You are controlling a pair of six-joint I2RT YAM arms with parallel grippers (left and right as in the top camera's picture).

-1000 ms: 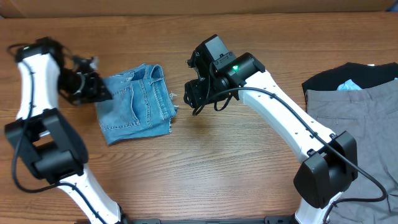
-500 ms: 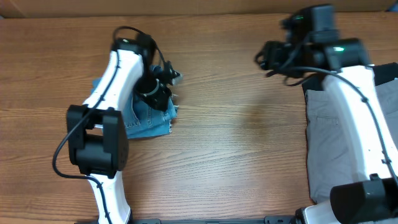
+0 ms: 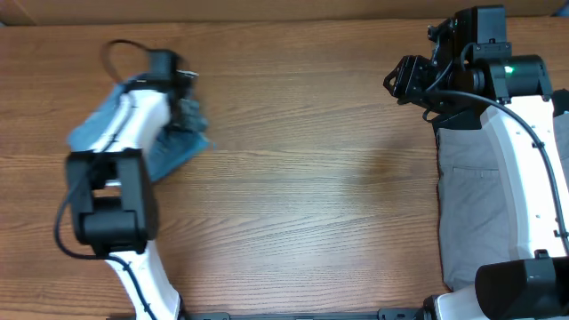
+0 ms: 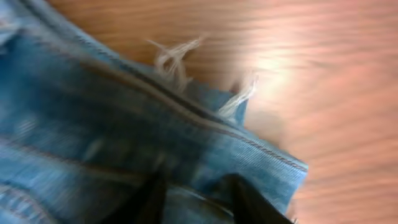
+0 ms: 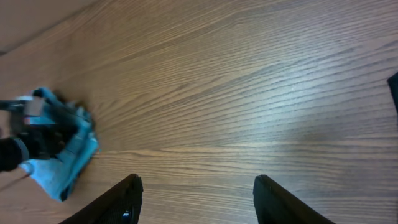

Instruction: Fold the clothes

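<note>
The wood-grain table (image 3: 311, 178) is brown, with a paler tan strip (image 3: 267, 7) along its far edge. The folded jeans (image 3: 89, 133) lie at the table's left end under the left gripper (image 4: 196, 182). Its fingers rest on the denim, slightly apart, but the blur hides whether they pinch it. The right gripper (image 5: 198, 186) hangs open over bare wood, near grey trousers (image 3: 462, 204) at the right edge.

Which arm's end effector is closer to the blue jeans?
Left. The left end effector is over the jeans; the right end effector hangs far off, by the grey trousers.
</note>
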